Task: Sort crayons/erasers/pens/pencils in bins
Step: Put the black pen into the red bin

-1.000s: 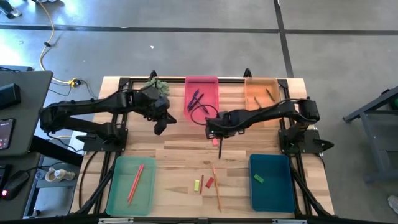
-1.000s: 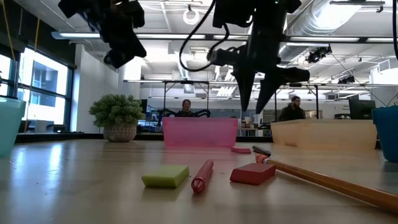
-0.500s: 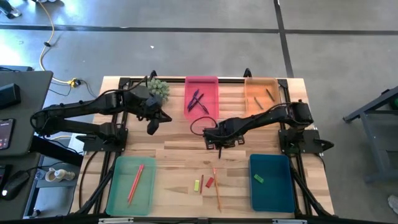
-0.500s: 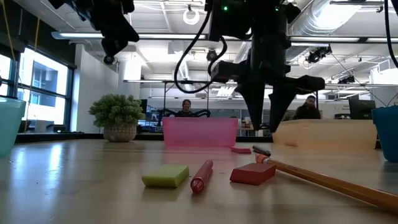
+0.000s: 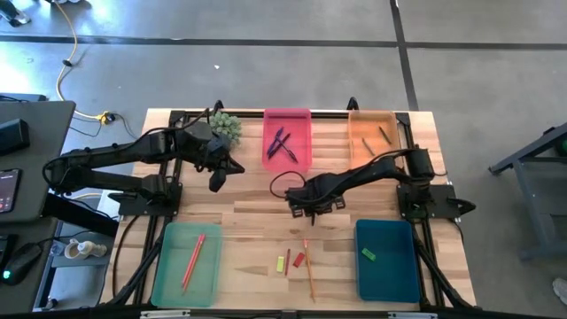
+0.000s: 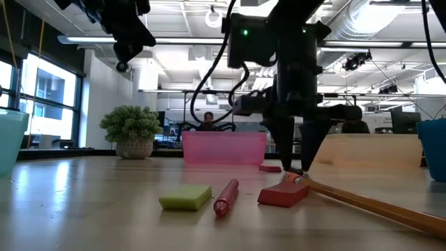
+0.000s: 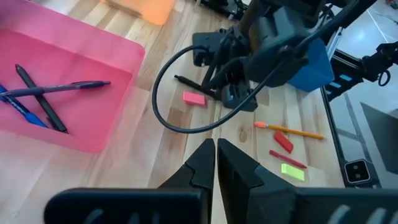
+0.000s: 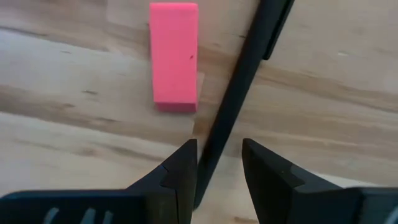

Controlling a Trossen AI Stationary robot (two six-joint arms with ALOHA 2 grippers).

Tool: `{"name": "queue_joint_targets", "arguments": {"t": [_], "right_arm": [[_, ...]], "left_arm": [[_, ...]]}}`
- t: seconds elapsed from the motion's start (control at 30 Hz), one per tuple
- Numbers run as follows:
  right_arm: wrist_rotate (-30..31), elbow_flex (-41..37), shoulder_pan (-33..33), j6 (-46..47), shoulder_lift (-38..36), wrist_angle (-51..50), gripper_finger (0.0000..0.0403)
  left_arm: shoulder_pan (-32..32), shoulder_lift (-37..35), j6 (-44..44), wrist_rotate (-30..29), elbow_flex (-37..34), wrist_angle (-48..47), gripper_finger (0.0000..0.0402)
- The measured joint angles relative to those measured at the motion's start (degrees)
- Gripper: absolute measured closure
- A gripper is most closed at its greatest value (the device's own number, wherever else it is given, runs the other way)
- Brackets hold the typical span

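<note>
A black pen (image 8: 239, 81) lies flat on the wooden table beside a pink eraser (image 8: 174, 56). My right gripper (image 8: 219, 162) is open and low over the table's middle (image 5: 310, 206). It points down, with one finger on each side of the pen's near part. Both things also show in the left wrist view: the pen (image 7: 186, 81) and the eraser (image 7: 194, 98). My left gripper (image 7: 215, 155) is shut and empty, raised at the far left (image 5: 216, 182) near a small plant (image 5: 225, 124).
The pink bin (image 5: 288, 120) holds pens, the orange bin (image 5: 372, 120) crayons, the pale green bin (image 5: 168, 266) a red pencil, and the blue bin (image 5: 390, 275) a green eraser. An orange pencil (image 5: 309, 266), a red eraser (image 6: 282, 195), a yellow-green eraser (image 6: 185, 197) and a red stick (image 6: 226, 196) lie near the front.
My right gripper has come down and toward the table's near side, from beside the pink bin to just over the black pen, and its fingers now straddle the pen. My left gripper has drawn back a little toward the far left and then kept still.
</note>
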Motion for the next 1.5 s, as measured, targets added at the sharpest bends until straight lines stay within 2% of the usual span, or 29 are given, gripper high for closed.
{"name": "queue_joint_targets", "arguments": {"t": [0.23, 0.57, 0.97, 1.23, 1.37, 1.5], "right_arm": [[-0.1, 0.3, 0.1, -0.3, 1.4, -0.2, 0.0292], [-0.5, 0.2, -0.2, -4.5, 1.5, -2.6, 0.0393], [-0.3, -0.3, -0.1, -6.6, -0.9, -4.3, 0.0398], [0.3, -0.1, 0.0, -6.6, -4.1, -2.0, 0.0399], [2.8, -0.1, 0.0, -7.9, -6.0, 1.6, 0.0400], [5.8, 0.0, -0.5, -10.4, -7.9, 7.2, 0.0400]], "left_arm": [[0.0, 0.0, -1.8, 0.0, 0.0, 0.0, 0.0394], [0.0, -1.1, -3.1, 0.2, 0.0, 1.7, 0.0394], [0.0, -1.0, -0.5, -0.4, 0.0, 2.6, 0.0394], [0.1, -1.0, -0.5, -3.1, 0.0, 2.2, 0.0393], [0.2, -1.0, -0.5, -3.7, 0.0, 2.1, 0.0372], [0.2, -1.0, -0.4, -5.6, 0.0, 1.9, 0.0332]]}}
